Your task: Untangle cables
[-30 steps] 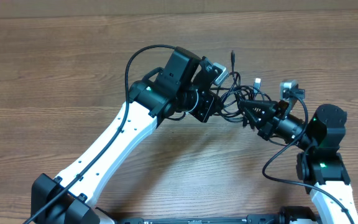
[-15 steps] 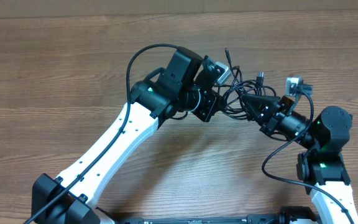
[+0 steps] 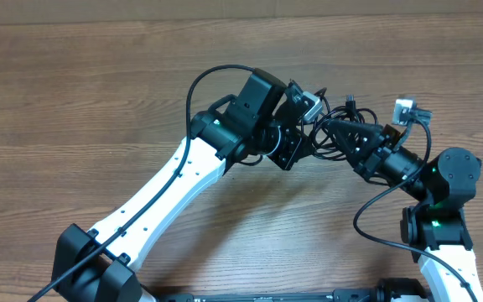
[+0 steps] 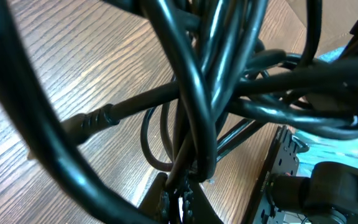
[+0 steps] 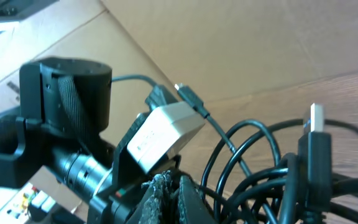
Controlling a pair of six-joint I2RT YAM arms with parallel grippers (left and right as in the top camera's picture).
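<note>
Both arms shifted right, we see tangled black cable bundle (image 3: 347, 117) hanging between them over brown wooden table (image 3: 74, 101), right gripper (image 3: 326, 125) clenched on it, left gripper (image 3: 307, 135) too, silver USB plug (image 5: 316, 116) clear only from right wrist.

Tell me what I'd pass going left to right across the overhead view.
Left arm → cables → right arm
</note>
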